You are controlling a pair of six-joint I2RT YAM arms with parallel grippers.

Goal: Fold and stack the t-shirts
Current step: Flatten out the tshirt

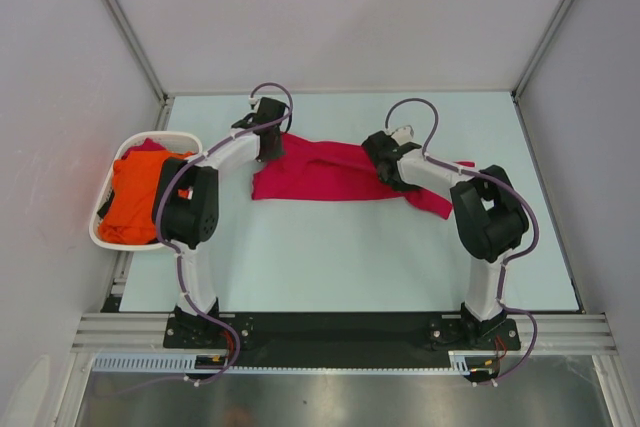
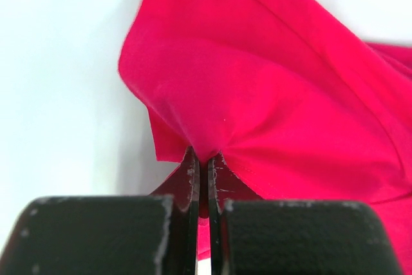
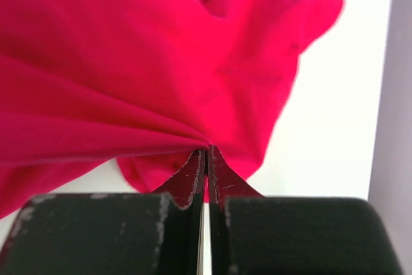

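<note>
Red shirt (image 1: pixel 320 175) lies stretched across the counter (image 1: pixel 340 257), left gripper (image 2: pixel 201 158) and right gripper (image 3: pixel 206 154) each clamped on a bunched edge, can't tell which part. Orange shirt (image 1: pixel 135 197) is heaped in the basket (image 1: pixel 120 244), half hidden behind the left arm (image 1: pixel 195 197).

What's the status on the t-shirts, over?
Left gripper shut on crimson shirt, right gripper shut on it too. Shirt stretched out between them. Orange shirt in white basket, not stacked. Nothing blocking.

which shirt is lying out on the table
The crimson t-shirt, spread across the table; the orange t-shirt is bunched in the white basket.
</note>
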